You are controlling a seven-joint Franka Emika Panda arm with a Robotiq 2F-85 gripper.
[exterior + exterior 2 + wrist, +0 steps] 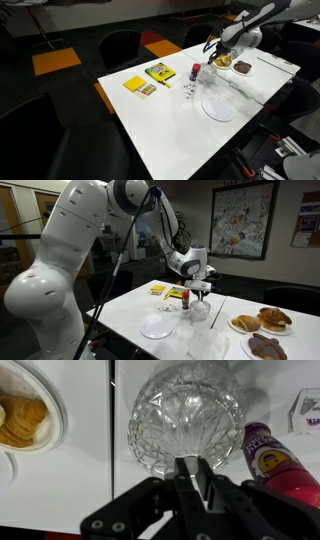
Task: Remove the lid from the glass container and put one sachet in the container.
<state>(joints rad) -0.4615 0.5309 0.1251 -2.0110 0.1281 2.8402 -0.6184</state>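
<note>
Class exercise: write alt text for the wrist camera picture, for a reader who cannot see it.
Seen from above, the gripper, its jaws closed, holds the lid knob of a cut-glass container on a white table. A small red bottle is just right of it; a plate with a pastry sits at the left edge.

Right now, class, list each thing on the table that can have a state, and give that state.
Claw: gripping the knob of the jar's lid.
Glass jar: upright; open or covered, cannot tell.
Red bottle: upright, beside the jar.
White plate: empty.
Pastry plate: holds pastries.
</note>
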